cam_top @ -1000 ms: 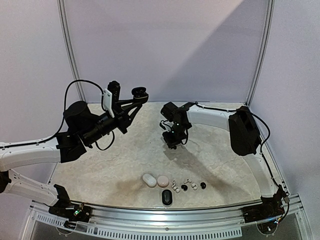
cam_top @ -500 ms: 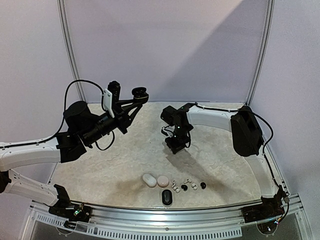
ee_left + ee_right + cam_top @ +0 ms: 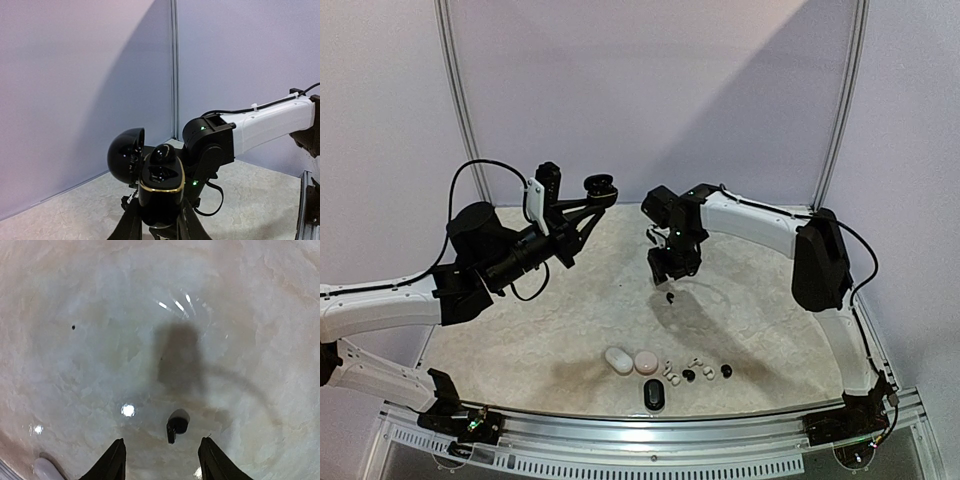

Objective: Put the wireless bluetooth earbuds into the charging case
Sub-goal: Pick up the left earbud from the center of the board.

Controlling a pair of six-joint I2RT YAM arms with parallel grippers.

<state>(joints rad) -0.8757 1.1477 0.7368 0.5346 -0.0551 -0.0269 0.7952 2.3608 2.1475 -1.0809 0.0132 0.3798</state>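
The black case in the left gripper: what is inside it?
The lid of the black case stands open. One black earbud seems to sit at its far end; the near pocket is too dark to judge.

Looks like a robot test cell in a lab. Closed in on three sides by plain pale wall panels held in thin metal posts. Has one stone-pattern table with a metal rail along the near edge, and a left arm and a right arm bolted there, with loose black cables.
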